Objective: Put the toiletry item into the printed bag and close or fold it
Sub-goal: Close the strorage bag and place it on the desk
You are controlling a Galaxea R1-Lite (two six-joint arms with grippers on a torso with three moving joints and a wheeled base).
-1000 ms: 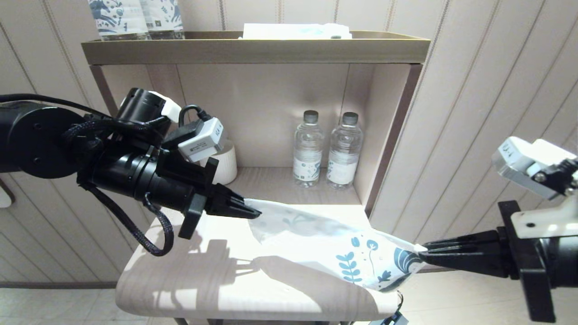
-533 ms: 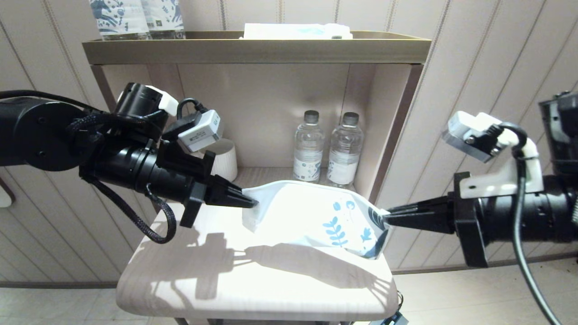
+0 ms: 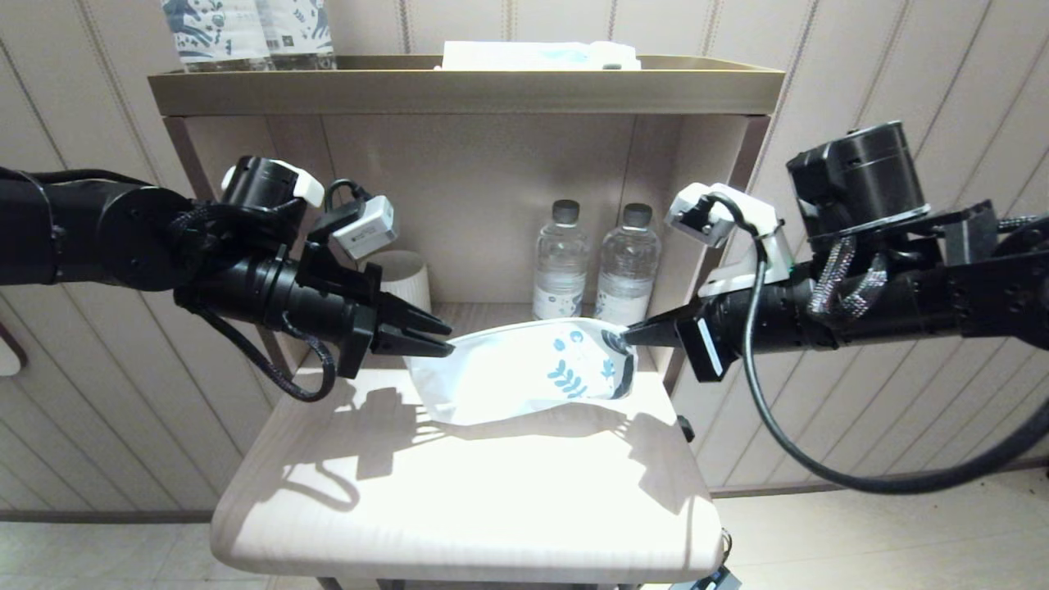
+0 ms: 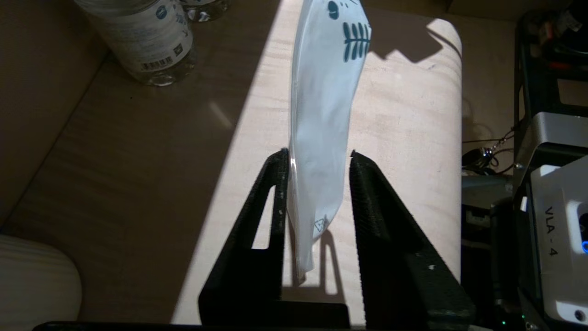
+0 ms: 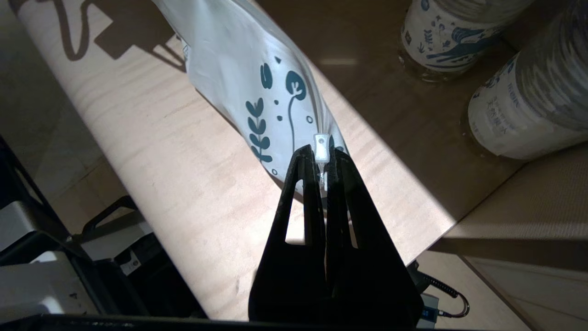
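The printed bag (image 3: 516, 373) hangs crumpled over the pale wooden tabletop (image 3: 459, 508), its teal leaf prints toward the right. My right gripper (image 3: 633, 334) is shut on the small white tab (image 5: 321, 147) at the printed end of the bag (image 5: 239, 69). My left gripper (image 3: 438, 338) is open. The plain end of the bag (image 4: 321, 115) lies between its fingers (image 4: 275, 184), touching one and clear of the other. The toiletry item is not visible in any view.
Two clear water bottles (image 3: 560, 270) (image 3: 626, 270) stand in the shelf recess just behind the bag. A white cup (image 3: 406, 283) sits behind my left gripper. Patterned bottles (image 3: 246, 33) and a white folded item (image 3: 537, 56) rest on the shelf top.
My right gripper has carried the printed end left and toward the shelf, bunching the bag shorter. My left gripper has opened and no longer pinches the plain end.
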